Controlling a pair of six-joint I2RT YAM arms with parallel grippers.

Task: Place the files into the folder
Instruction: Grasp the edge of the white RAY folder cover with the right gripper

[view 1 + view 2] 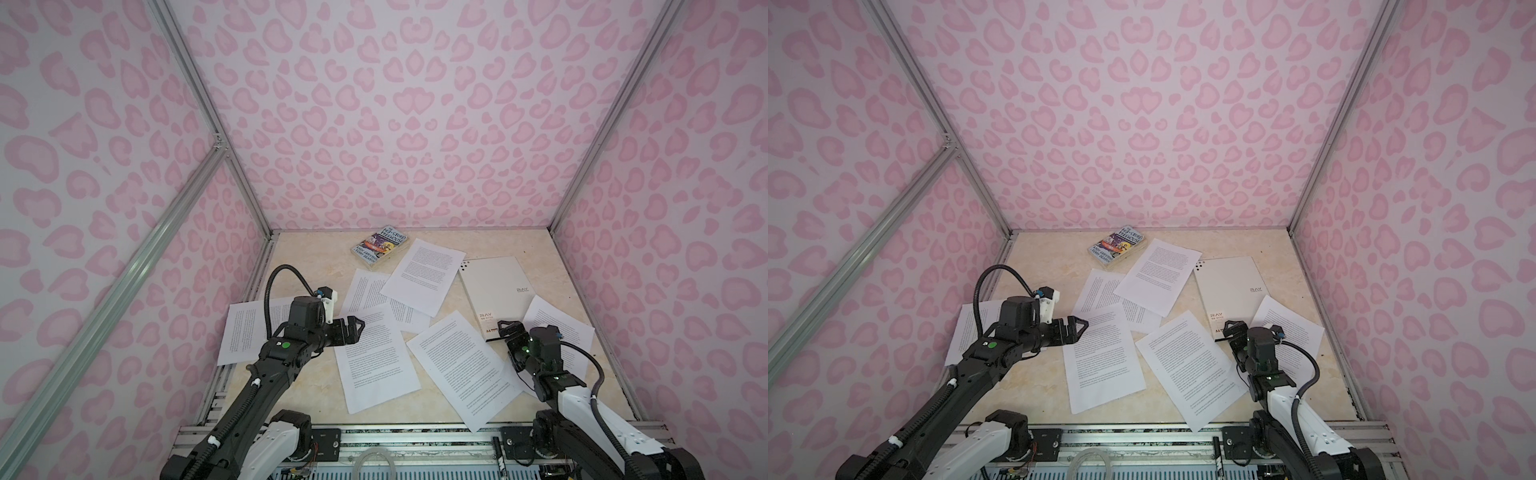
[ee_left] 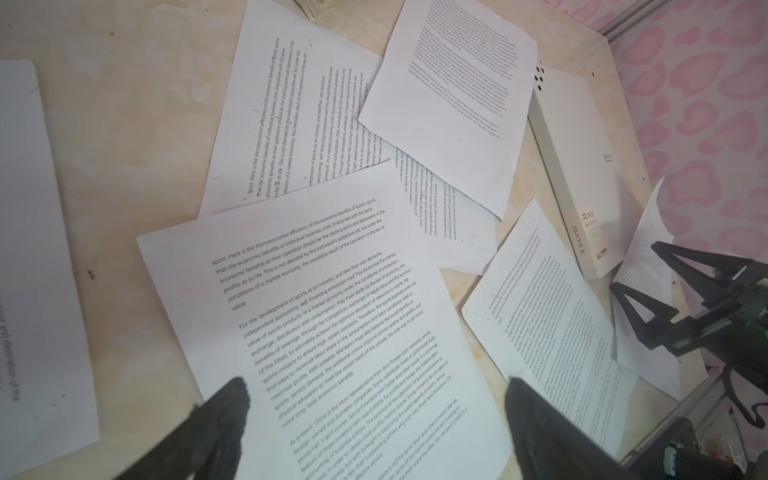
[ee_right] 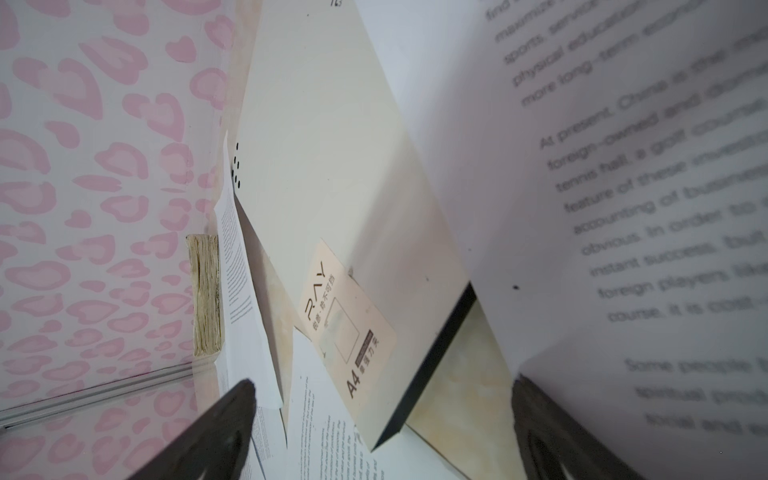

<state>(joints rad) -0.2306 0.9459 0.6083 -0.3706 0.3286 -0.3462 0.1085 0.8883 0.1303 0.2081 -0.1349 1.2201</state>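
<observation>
— What is laid on the surface?

— The files are spread flat over most of it. One sheet is laid at the left edge, partly hidden under the left arm. Three are overlapped about the middle. One is laid toward the near edge, right of the middle. One is set by the right edge, with its far corner lapped over the folder.

— Where is the folder placed?

— It is laid closed, white side up, along the right side toward the far right corner. Its far left corner is met by a corner of one sheet. A black edge is shown at its near end in the right wrist view.

— Is anything else found there?

— A book is laid at the far edge, about the middle, just beside the farthest sheet.

— How are the jaws set?

— The left jaws are spread wide and nothing is held; they are poised over the far left corner of the middle sheet. The right jaws are spread wide too, with the folder's near corner framed between them, and nothing is gripped. A sheet is curled up close by one side of them; whether it is touched cannot be told.
</observation>
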